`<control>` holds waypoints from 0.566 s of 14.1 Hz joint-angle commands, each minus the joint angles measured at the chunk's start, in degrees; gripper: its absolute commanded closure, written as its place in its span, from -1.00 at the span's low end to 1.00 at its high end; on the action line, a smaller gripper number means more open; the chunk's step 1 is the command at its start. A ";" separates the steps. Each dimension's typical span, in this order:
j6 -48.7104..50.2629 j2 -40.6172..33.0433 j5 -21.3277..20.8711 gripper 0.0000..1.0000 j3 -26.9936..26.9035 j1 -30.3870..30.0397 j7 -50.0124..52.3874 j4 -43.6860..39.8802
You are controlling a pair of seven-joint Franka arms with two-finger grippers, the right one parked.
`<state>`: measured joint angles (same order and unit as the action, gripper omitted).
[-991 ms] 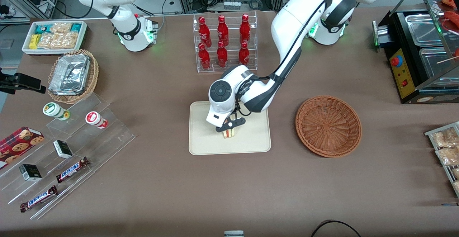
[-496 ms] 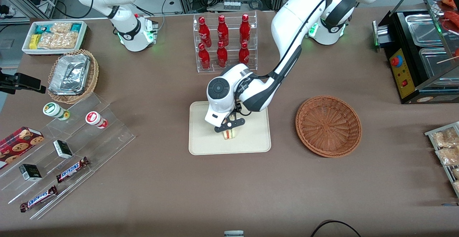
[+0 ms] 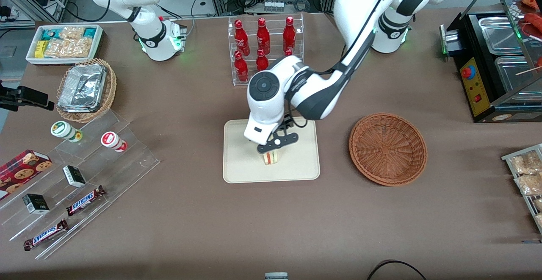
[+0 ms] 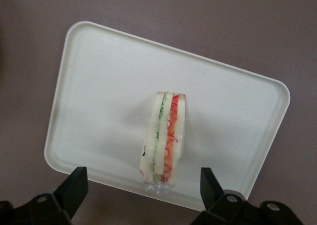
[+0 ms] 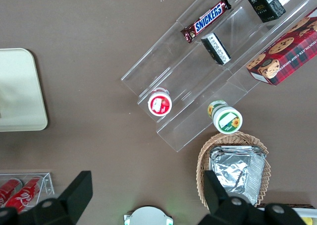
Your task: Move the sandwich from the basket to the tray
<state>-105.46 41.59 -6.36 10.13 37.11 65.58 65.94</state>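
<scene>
Front view: claw (image 3: 277, 141), released, above sandwich (image 3: 271, 157) on tray (image 3: 237, 161), brown table (image 3: 190, 212).

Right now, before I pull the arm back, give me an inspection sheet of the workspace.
Surface: brown table, no spills seen.
Job's things: sandwich stands on edge on the tray; basket holds nothing.
Clutter: red bottles in a rack, foil containers, Snickers bars.
Grippers: tool open, above the sandwich, fingers apart from it.
Cables: black cable at the table edge nearest the camera.
Surroundings: warmer cabinet toward the working arm's end.
</scene>
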 commanded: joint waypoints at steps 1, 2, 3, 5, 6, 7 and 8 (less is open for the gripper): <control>3.07 -4.93 -1.03 -1.00 -0.28 -4.21 -1.86 1.20; 4.46 -5.90 -1.03 -1.00 -0.28 -5.02 -3.08 1.90; 5.26 -6.86 -1.03 -1.00 -0.37 -6.07 -4.92 3.13; 5.09 -11.07 -0.24 -1.00 -0.20 -10.89 -12.28 8.39; 5.18 -12.57 -0.24 -1.00 -0.20 -12.31 -15.97 10.15; 5.27 -13.80 -0.24 -1.00 -0.28 -13.71 -19.32 11.56; 5.36 -15.03 -0.24 -1.00 -0.28 -15.47 -22.14 13.06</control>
<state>-100.20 31.74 -6.77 9.46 24.33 48.56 72.73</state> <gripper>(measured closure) 0.000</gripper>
